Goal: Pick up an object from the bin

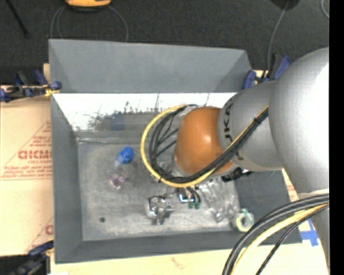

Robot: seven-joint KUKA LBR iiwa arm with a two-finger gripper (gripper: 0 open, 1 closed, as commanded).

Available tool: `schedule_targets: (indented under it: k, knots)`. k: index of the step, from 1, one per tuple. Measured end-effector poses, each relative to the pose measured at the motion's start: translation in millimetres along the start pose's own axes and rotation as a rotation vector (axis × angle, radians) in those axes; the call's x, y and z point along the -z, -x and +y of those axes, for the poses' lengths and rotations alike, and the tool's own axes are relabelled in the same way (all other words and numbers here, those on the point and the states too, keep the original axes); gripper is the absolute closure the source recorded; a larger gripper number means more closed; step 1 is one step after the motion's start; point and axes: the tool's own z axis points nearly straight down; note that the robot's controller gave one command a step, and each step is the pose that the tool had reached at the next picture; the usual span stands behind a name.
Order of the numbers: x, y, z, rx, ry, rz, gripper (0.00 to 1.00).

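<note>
My gripper (159, 207) shows as a small metal piece low over the bin floor, near the front wall and left of the middle, below the arm's orange cover. A small clear bottle with a blue cap (121, 166) lies on the floor up and to the left of it, well apart. Just right of the gripper sits a small dark and teal thing (189, 199). I see nothing between the gripper's tips.
Crumpled clear plastic (222, 202) lies at the front right of the floor, with a pale ring-shaped roll (242, 219) in the front right corner. The arm and its cables cover the right middle of the bin. Bare floor lies at the front left.
</note>
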Motion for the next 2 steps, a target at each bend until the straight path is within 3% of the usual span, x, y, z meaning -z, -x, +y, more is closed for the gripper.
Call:
schedule_targets:
  k: [1,2]
  knots:
    - [2.1,1.8,1.3,0.004,0.0,-0.006,1.0]
    - [2.6,-0.8,5.0,0.112,-0.006,-0.012,1.0]
